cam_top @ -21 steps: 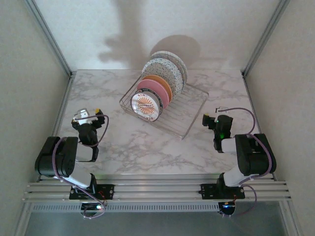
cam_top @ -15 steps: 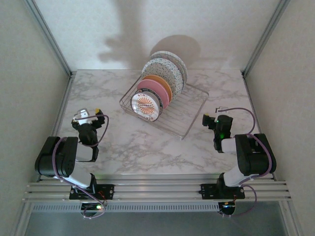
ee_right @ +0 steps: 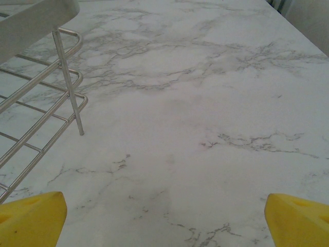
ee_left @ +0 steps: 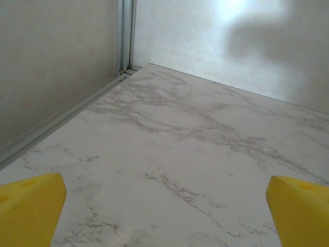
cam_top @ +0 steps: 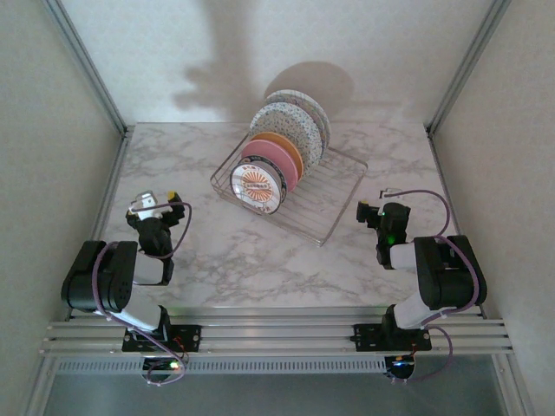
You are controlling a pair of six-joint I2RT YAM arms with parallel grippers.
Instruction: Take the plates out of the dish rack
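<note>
The silver wire dish rack (cam_top: pixel 334 198) stands at the middle back of the marble table. Several plates stand upright in it, front to back: a small white one with an orange-brown emblem (cam_top: pixel 259 185), a pink one (cam_top: pixel 282 163), an orange one (cam_top: pixel 293 147) and two speckled ones (cam_top: pixel 293 124) (cam_top: pixel 310 106). My left gripper (cam_top: pixel 159 202) hovers well above the table at the near left, open with nothing in it, its yellow fingertips (ee_left: pixel 30 208) wide apart over bare marble. My right gripper (cam_top: pixel 378 209) sits open and empty just right of the rack's near corner (ee_right: pixel 66 92).
Aluminium posts and pale walls (cam_top: pixel 87 69) close in the table at left, right and back. Bare marble (cam_top: pixel 260 260) lies between the two arms and in front of the rack. A wall rail (ee_left: pixel 61 116) runs along the table's left edge.
</note>
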